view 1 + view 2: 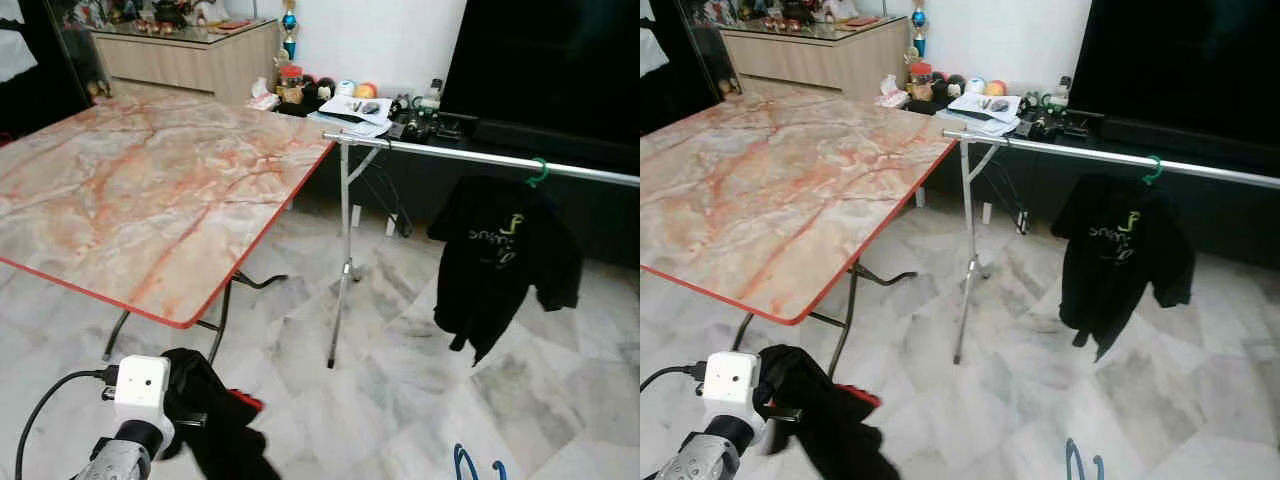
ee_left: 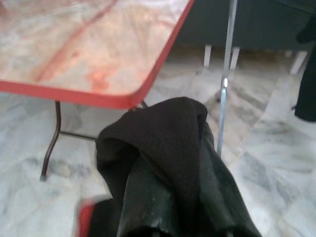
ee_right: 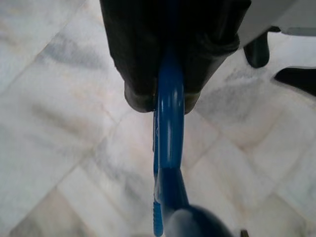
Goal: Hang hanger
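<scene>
On hung shirt point(image 1: 500, 255), print point(image 1: 498, 242) unreadable.

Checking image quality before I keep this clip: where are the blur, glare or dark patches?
Left eye view: sharp, evenly lit; black T-shirt on the green hanger reads clearly. Left wrist view: soft throughout, dark cloth up close, red-edged marble table washed out. Right wrist view: blue plastic hanger fairly clear, black claw fingers dark, floor blurred.

Black garment point(image 2: 168, 163) (draped) near table point(image 2: 94, 44)
</scene>
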Available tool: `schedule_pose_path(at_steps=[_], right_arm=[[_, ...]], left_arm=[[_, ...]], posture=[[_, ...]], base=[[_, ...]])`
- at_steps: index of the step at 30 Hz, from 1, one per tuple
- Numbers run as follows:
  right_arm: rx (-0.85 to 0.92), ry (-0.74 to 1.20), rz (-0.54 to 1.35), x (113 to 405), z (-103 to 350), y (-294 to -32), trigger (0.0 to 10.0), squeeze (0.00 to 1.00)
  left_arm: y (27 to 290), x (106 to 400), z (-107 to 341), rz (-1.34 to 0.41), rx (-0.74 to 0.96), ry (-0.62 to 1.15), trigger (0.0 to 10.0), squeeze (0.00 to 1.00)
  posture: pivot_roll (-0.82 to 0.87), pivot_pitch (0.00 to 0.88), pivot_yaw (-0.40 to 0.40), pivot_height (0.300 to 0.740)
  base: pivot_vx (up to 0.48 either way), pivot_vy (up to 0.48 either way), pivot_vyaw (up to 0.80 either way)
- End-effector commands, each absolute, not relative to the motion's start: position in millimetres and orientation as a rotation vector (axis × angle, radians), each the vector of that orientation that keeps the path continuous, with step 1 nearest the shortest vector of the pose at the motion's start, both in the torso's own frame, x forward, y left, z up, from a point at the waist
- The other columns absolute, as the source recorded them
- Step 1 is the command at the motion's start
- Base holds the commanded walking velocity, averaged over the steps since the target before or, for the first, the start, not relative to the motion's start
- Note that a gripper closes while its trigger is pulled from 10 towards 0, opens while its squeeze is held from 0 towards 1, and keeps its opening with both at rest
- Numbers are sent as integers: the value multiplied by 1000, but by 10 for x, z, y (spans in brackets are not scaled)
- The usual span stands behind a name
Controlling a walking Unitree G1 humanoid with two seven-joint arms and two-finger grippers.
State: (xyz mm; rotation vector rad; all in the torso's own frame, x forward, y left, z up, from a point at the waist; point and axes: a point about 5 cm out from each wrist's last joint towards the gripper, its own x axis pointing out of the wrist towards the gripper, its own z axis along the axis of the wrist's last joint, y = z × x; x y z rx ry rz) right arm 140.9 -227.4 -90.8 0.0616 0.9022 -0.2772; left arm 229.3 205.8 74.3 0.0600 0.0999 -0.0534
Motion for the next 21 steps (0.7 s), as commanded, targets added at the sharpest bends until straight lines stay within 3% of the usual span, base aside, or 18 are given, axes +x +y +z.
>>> schedule_pose_path(at_steps=[1,21], right_arm=[[69,915,-282,1368,-928,-2256,10000,0],[73,915,-273,1403,-927,-2211,10000,0]], left_arm=[[2083,2310,813,-52,76,74,10000,0],[2091,2315,828,-51,76,74,10000,0]], posture=[[171,56,13,740],[174,52,12,740]], base=[[0,412,0],[0,414,0]])
